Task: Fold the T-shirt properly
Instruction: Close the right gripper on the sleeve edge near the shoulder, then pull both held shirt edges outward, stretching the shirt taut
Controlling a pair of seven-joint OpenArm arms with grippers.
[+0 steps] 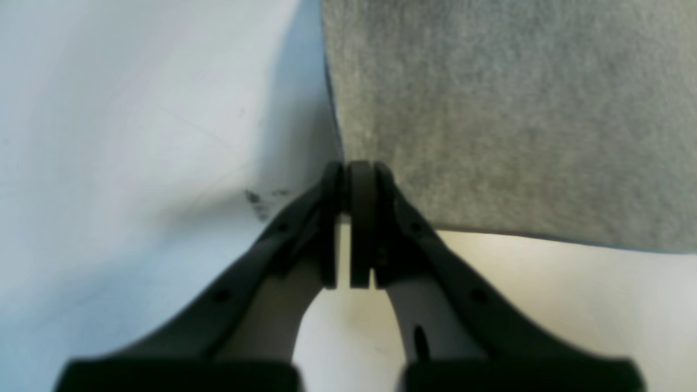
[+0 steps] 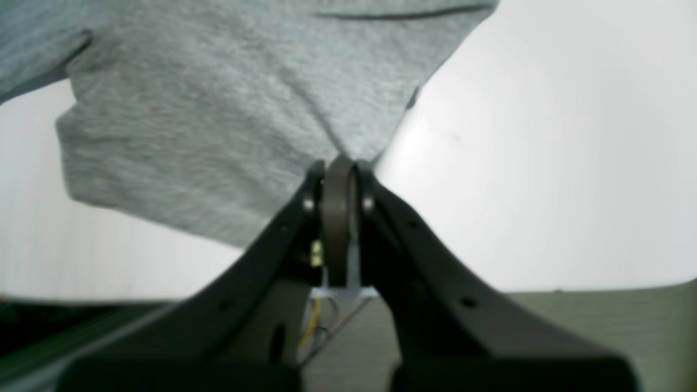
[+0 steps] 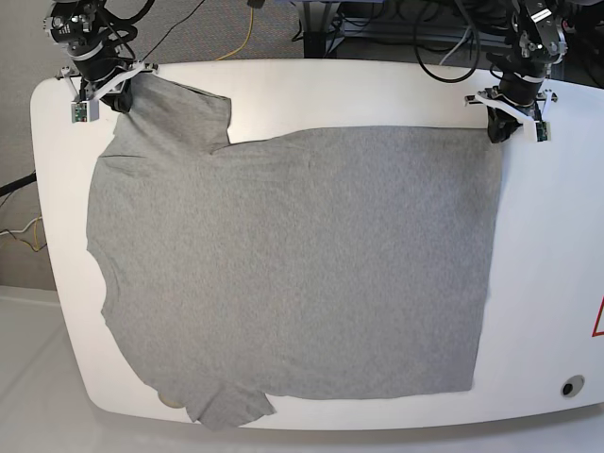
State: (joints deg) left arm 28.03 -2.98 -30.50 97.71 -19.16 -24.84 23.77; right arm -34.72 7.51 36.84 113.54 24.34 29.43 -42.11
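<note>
The heather-grey T-shirt (image 3: 293, 264) lies spread flat over the white table (image 3: 552, 283), sleeves toward the base view's left, hem toward its right. My right gripper (image 3: 121, 97) stands at the far left corner, shut on the T-shirt's far shoulder. In the right wrist view the T-shirt (image 2: 218, 109) draws to a point between that gripper's (image 2: 337, 163) pads. My left gripper (image 3: 497, 132) is at the far hem corner. In the left wrist view it (image 1: 354, 166) is shut at the T-shirt's (image 1: 517, 109) corner, which the fingers hide.
Cables (image 3: 444, 38) and arm bases crowd the table's far edge. A red mark (image 3: 597, 321) and a small round hole (image 3: 571, 387) sit near the right edge. The near sleeve (image 3: 226, 406) reaches the front rim. Grey floor (image 2: 599, 321) lies past the rim.
</note>
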